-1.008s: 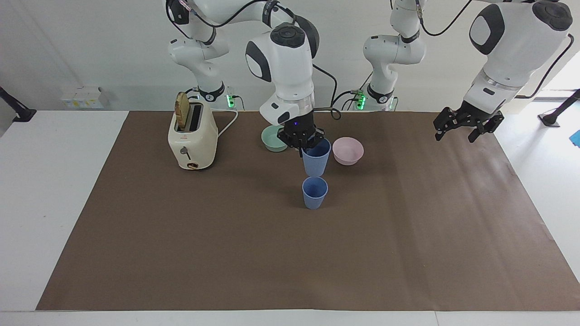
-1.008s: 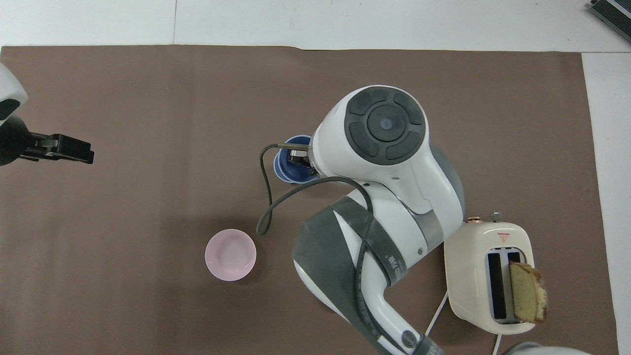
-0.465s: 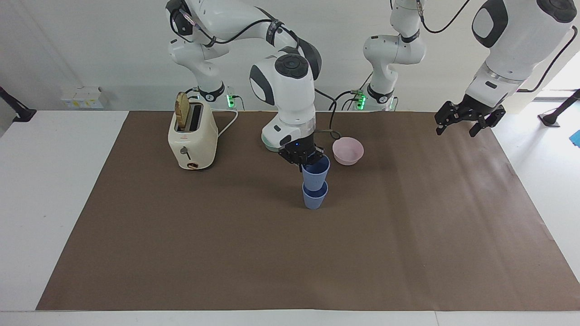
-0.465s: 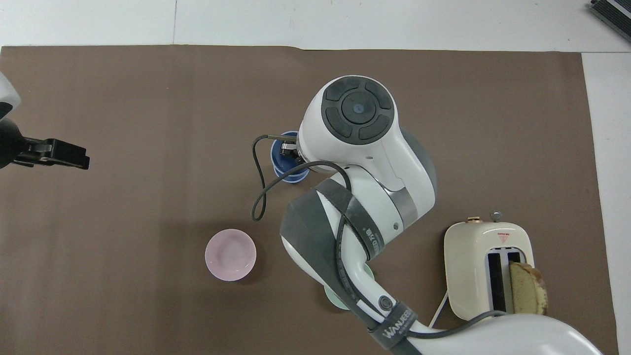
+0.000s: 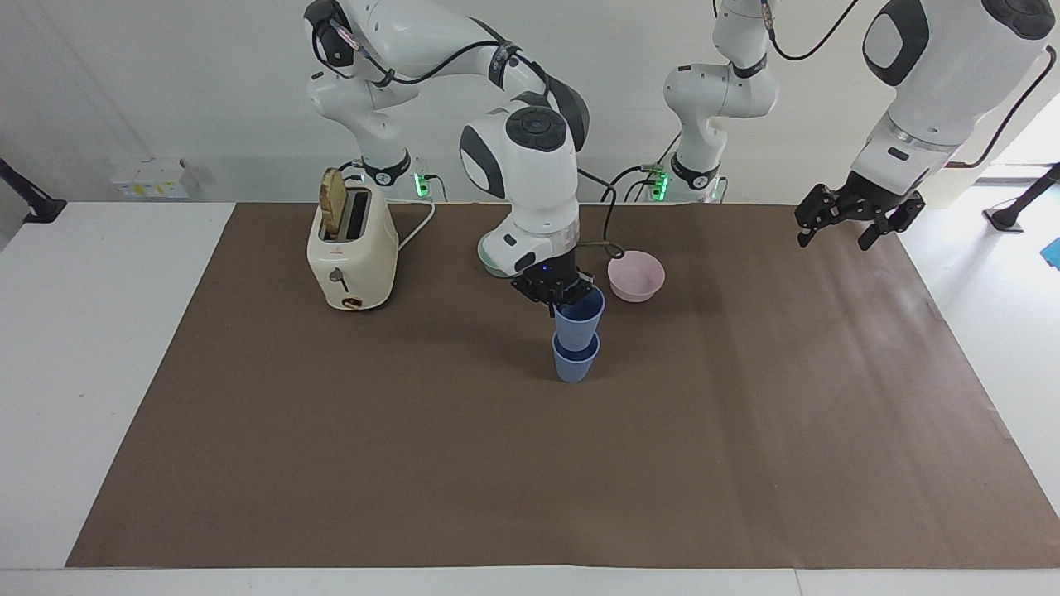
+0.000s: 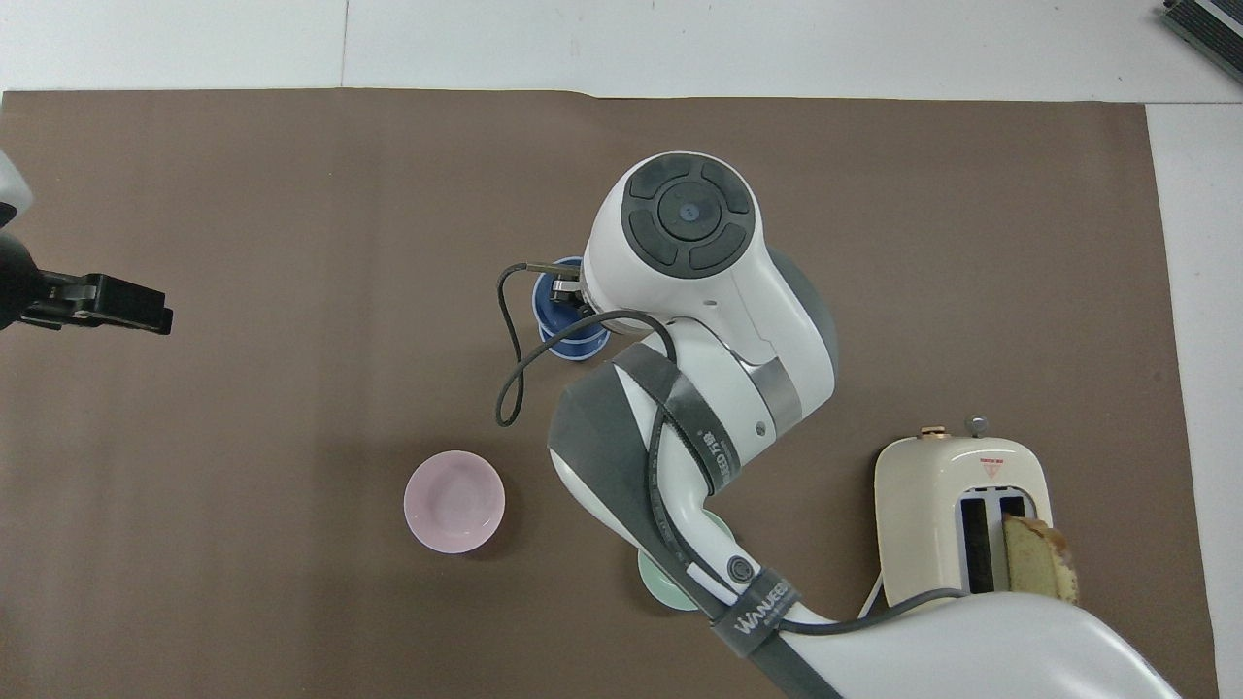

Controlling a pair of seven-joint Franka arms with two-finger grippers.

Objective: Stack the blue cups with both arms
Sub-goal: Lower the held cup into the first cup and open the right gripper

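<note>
Presently right claw (image 5: 566, 295) grips the upper cup (image 5: 579, 319) by its rim, just above the lower cup (image 5: 575, 362). Left claw (image 5: 857, 217) waits, open, over the counter's (image 5: 497, 463) end.

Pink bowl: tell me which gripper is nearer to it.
Right. The right gripper holds the upper blue cup beside the pink bowl; the left gripper waits over the left arm's table end.

white arms (image 5: 530, 178), black cables (grey caps)
</note>
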